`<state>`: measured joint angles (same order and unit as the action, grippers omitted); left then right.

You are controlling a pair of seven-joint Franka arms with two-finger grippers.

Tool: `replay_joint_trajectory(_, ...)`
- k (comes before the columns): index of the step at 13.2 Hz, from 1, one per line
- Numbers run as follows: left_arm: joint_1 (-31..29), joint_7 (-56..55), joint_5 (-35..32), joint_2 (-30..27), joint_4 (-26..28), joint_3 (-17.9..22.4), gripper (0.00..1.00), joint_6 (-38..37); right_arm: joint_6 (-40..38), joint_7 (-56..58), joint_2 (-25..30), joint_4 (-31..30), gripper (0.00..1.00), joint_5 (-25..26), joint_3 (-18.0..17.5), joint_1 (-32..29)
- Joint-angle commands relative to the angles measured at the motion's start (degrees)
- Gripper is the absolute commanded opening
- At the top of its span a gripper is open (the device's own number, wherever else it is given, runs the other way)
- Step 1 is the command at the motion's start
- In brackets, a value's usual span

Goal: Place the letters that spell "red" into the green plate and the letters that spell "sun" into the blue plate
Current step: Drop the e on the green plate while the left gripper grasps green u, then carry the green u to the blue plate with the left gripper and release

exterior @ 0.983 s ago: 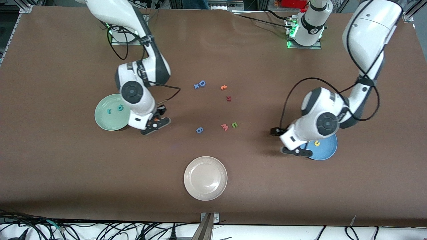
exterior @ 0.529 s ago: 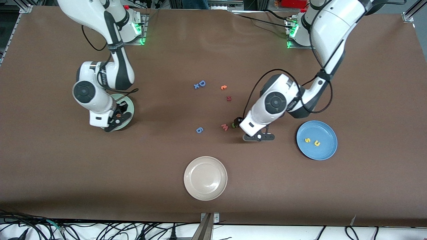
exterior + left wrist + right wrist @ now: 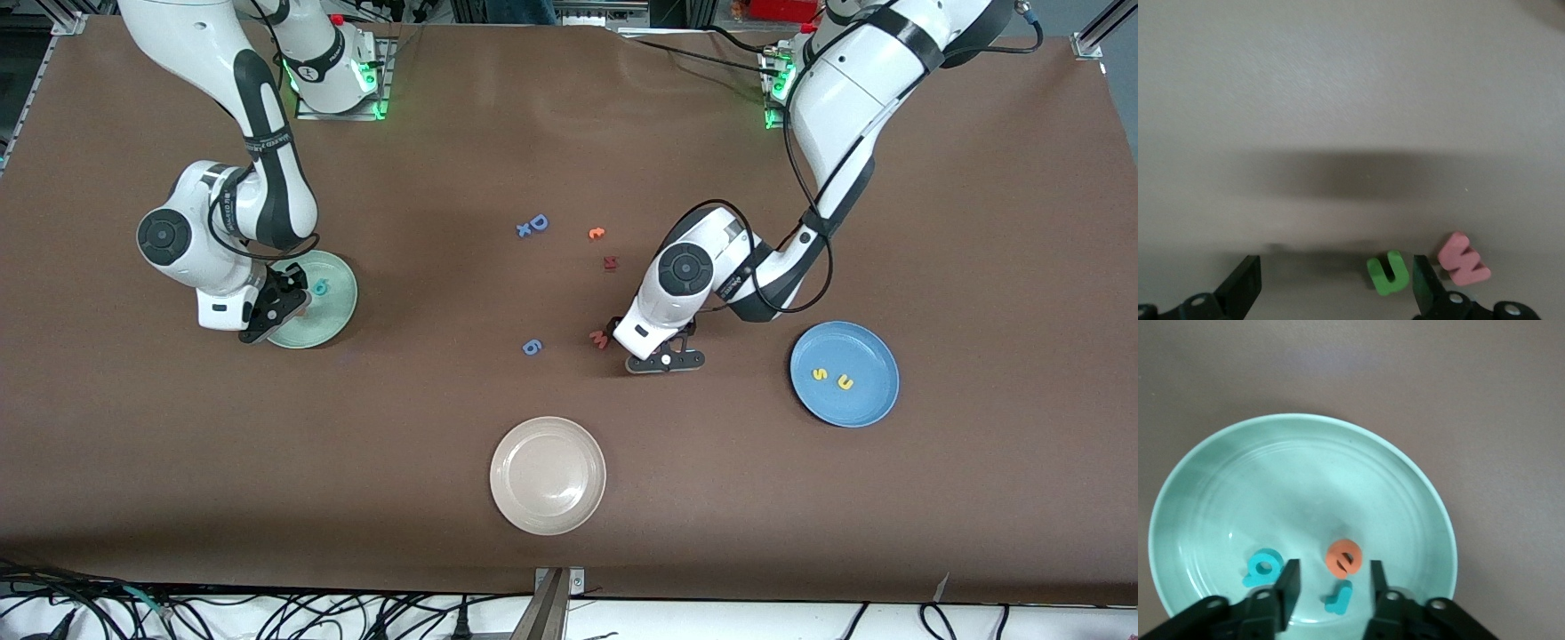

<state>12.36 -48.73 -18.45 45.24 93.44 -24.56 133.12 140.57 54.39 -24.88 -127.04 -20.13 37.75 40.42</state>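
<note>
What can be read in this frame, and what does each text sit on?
"r", "e", "6": teal, orange, teal foam letters in the pale green plate, under the right gripper.
"s", "u": yellow, in the blue plate.
"n": green, on the brown table, under the left gripper.
"w": pink, beside it.
"D", "6": blue, on the table.
Arm markings: too small.

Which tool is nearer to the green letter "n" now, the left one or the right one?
Left. The left tool is open right over the green "n", beside the pink "w". The right tool is over the green plate, at the right arm's end.
</note>
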Motion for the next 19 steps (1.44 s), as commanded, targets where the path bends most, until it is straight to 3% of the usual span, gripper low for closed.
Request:
replay_joint_trajectory(1, 2.23, -2.69, -1.85, 0.55, -0.54, 0.92, 1.00, 0.29, -1.25, 1.42, 2.03, -0.22, 1.00, -1.50, -0.22, 0.27)
replay_joint_trajectory(6, 2.67, -3.48, -3.95, 1.25, -0.54, 1.00, 0.94, 0.29, -5.11, -0.76, 7.21, 1.35, 1.00, -1.58, -0.31, 0.71)
replay_joint_trajectory(13, 3.81, -5.33, -5.63, 1.25, -0.54, 1.62, 0.89, 0.21, -30.06, -25.34, 6.96, 19.53, 1.00, 1.30, -0.40, 1.68)
replay_joint_trajectory(15, 4.51, -6.03, -5.63, 1.25, -0.54, 1.97, 0.88, 0.21, -32.19, -32.04, 6.34, 22.10, 1.00, 5.26, -0.40, 3.60)
replay_joint_trajectory(19, 4.78, -6.12, -5.63, 1.25, -0.54, 1.97, 0.82, 0.12, -32.37, -34.00, 6.34, 23.94, 1.00, 5.45, -0.22, 3.79)
